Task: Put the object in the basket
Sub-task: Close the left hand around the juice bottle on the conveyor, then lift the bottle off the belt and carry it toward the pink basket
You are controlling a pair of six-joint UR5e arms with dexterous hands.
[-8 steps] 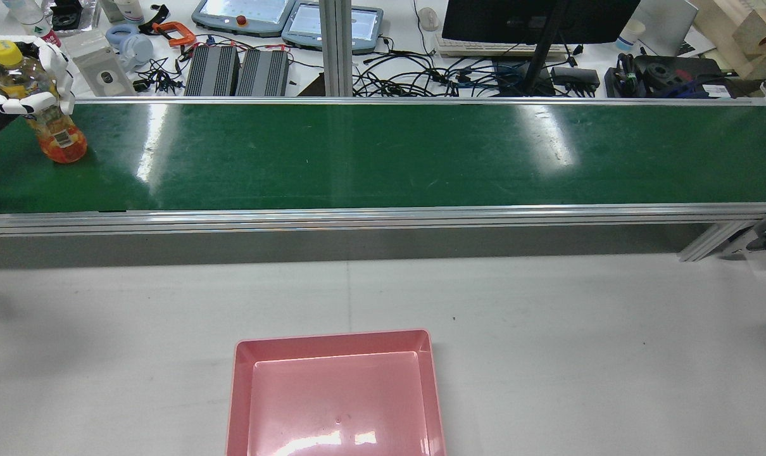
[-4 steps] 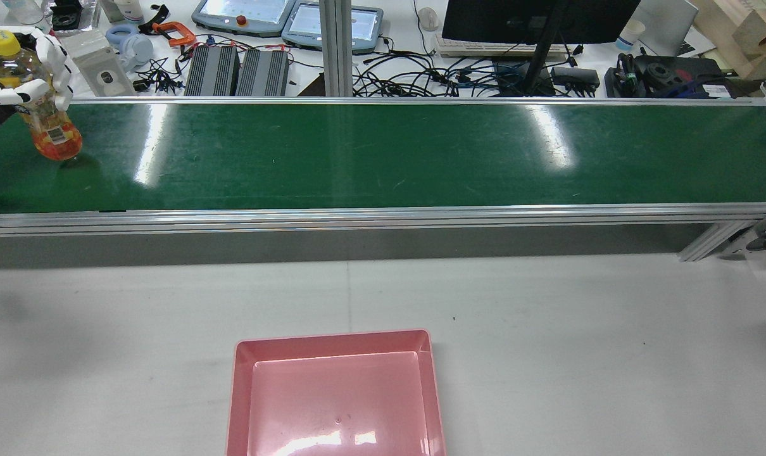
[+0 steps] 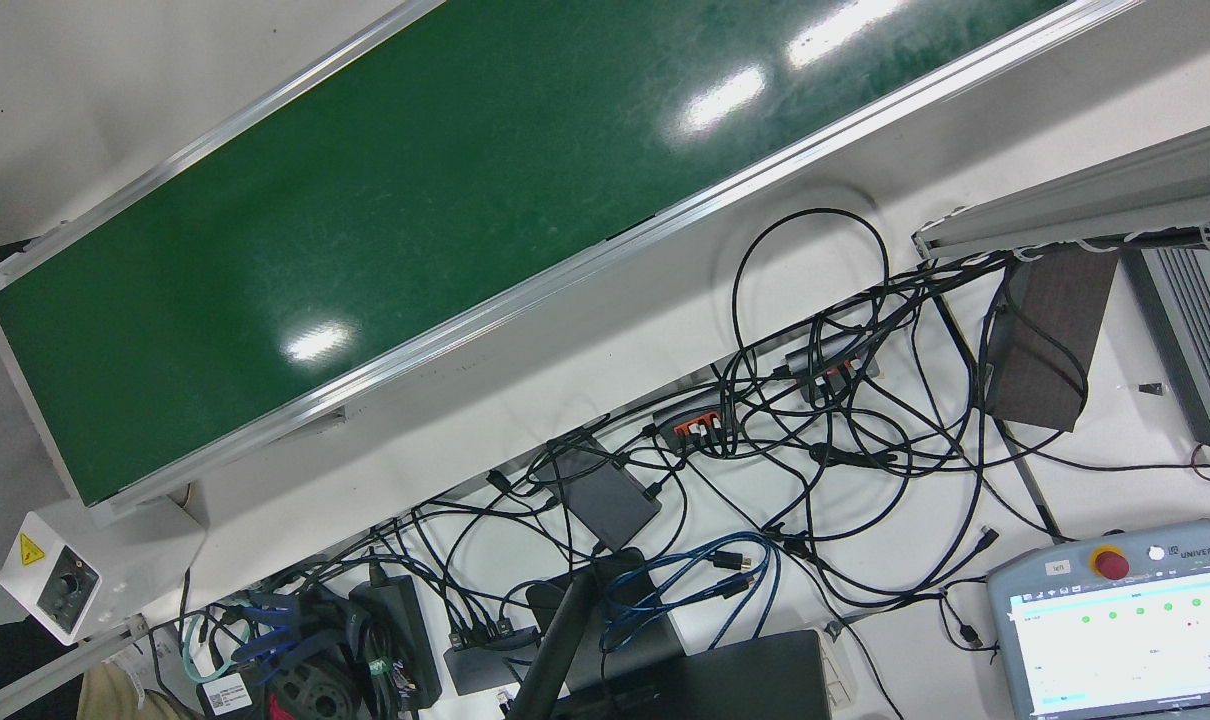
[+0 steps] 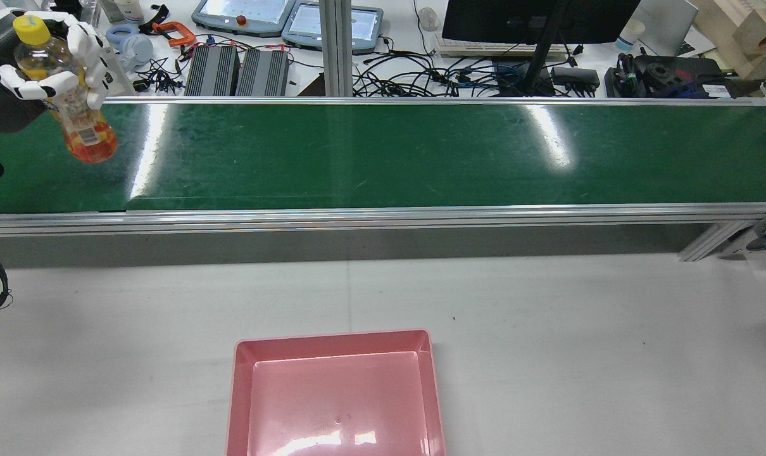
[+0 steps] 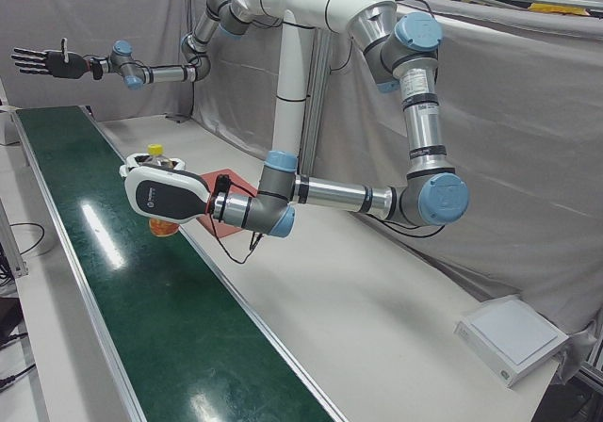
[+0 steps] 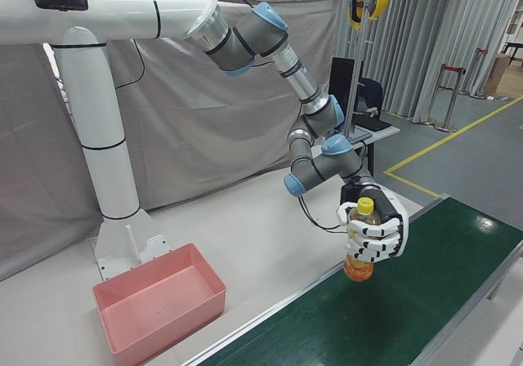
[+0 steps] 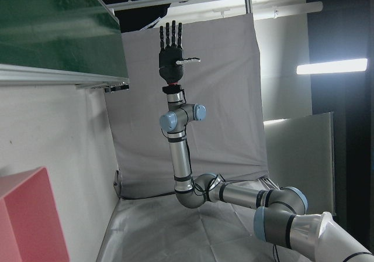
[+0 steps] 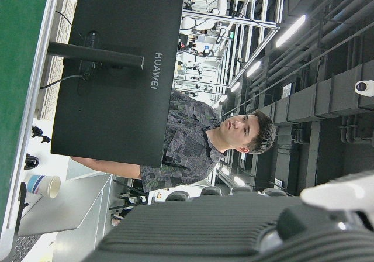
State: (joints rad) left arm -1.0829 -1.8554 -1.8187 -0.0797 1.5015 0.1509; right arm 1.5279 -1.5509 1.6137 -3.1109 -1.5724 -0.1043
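A clear bottle (image 4: 89, 137) with a yellow cap and orange drink hangs tilted above the left end of the green conveyor belt (image 4: 383, 155). My white left hand (image 4: 82, 50) is shut on its upper half. The right-front view has the same bottle (image 6: 359, 267) in that hand (image 6: 374, 234), just off the belt (image 6: 409, 309). The pink basket (image 4: 332, 339) stands on the white table in front of the belt, and it holds nothing. My black right hand (image 5: 42, 61) is raised far beyond the belt's other end, fingers spread, holding nothing.
Behind the belt lie tangled cables (image 4: 446, 76), teach pendants (image 4: 244, 14), a monitor (image 4: 535, 19) and power bricks (image 4: 237, 71). A person (image 8: 198, 139) sits behind the monitor. White table (image 4: 547, 329) spreads around the basket.
My left hand has lifted the bottle off the belt and carried it a little to the right in the rear view, tilting it. The basket has not moved.
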